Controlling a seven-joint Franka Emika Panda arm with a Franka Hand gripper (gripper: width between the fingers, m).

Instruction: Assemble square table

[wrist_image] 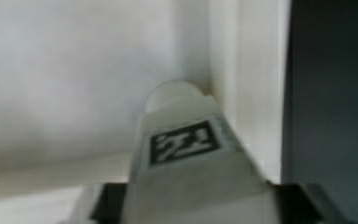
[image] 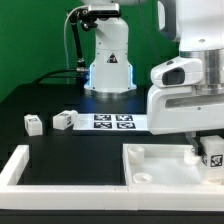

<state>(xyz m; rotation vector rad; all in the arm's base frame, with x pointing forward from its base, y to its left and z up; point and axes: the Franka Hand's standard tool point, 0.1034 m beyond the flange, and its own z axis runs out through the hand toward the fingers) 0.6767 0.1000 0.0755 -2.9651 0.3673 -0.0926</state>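
Black table (image: 50,100) aside, both views show end effector (wrist_image: 204,206) gripping leg block (wrist_image: 190,140).

A leg block (wrist_image: 185,142) sits inside the gripper (image: 203,149), the slab (image: 160,166) beneath; two loose legs (image: 33,123) (image: 63,120) and the marker board (image: 112,121) lie on the counter (image: 60,146), well away from it.

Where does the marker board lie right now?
In the exterior view, the marker board lies flat mid-table, in front of the robot base, with a small leg block at its end on the exterior view's left.
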